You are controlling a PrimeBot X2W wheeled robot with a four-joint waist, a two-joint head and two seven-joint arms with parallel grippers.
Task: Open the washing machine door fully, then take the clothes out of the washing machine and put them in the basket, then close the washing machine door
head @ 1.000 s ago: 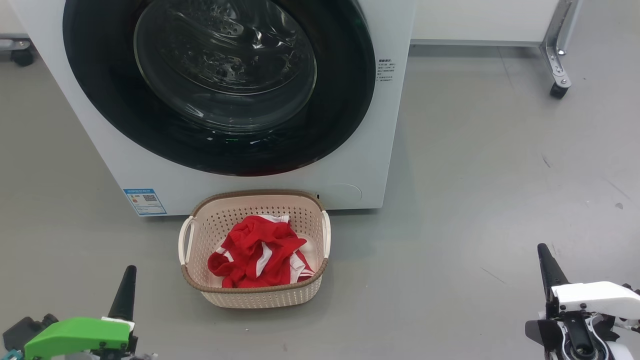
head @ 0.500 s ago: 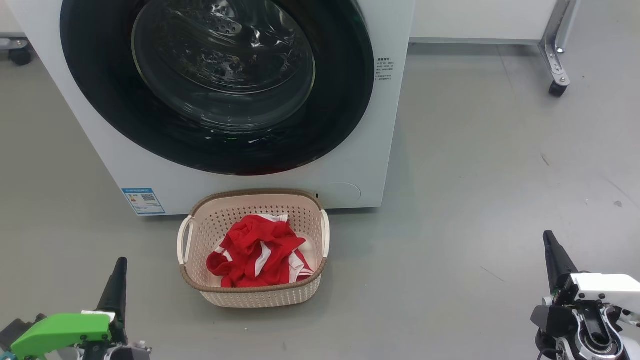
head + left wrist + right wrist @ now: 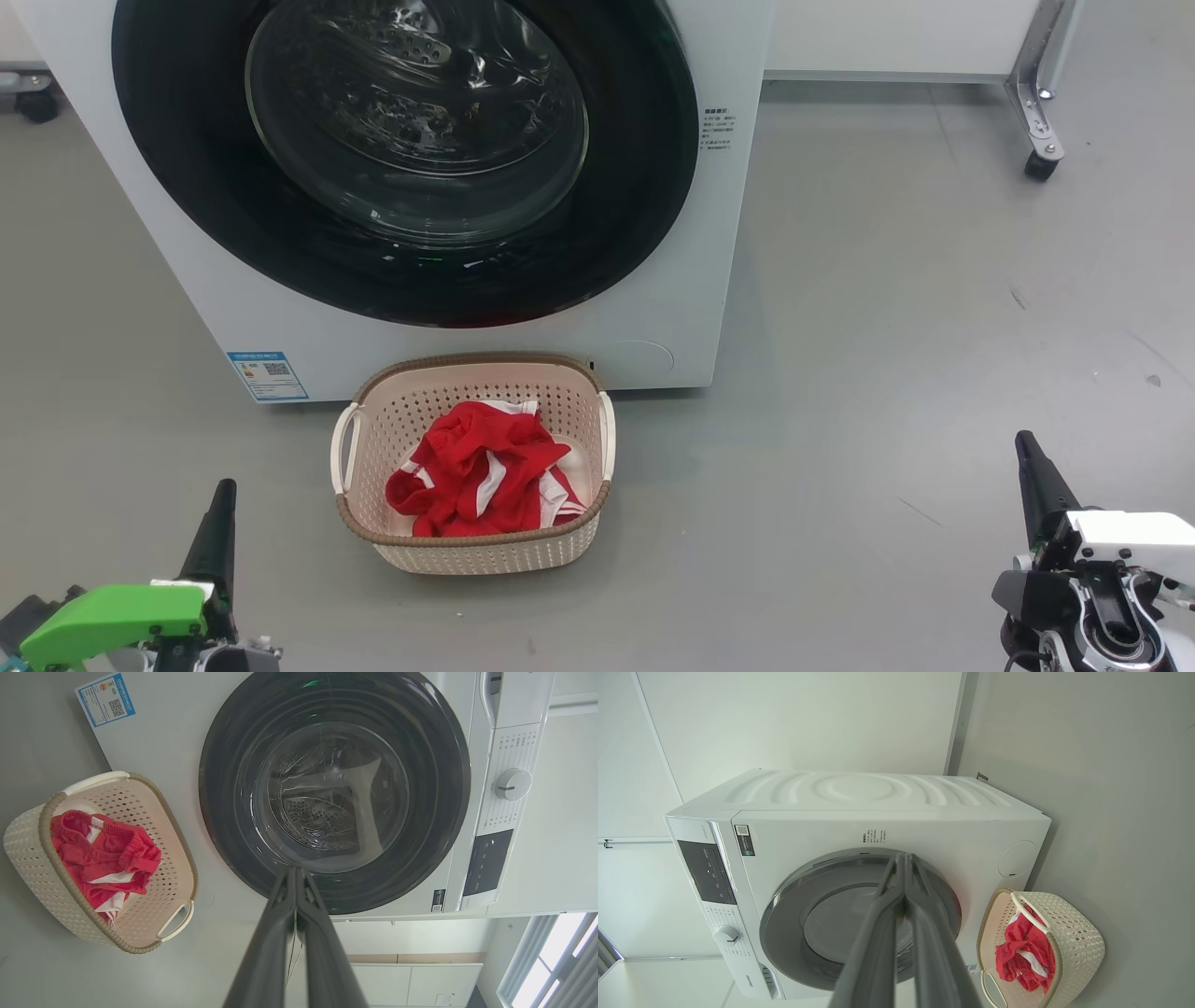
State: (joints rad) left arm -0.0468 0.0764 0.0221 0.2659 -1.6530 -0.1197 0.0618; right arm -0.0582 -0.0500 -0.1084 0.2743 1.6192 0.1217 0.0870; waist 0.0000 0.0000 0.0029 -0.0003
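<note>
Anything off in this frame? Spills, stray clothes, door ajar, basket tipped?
Nothing stands out. The washing machine door sits shut, the basket stands upright before it, and the clothes lie inside its rim, none on the floor, which bears a few faint scuffs.

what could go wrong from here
1. The washing machine door looks flush, but whether it caught can't be seen; it might swing open.
2. The basket sits close in front of the washing machine, so driving forward could tip it and spill the clothes.

Grey floor (image 3: 887, 280), white wall (image 3: 784, 718), castered metal leg (image 3: 1038, 103), bright window (image 3: 553, 963)
</note>
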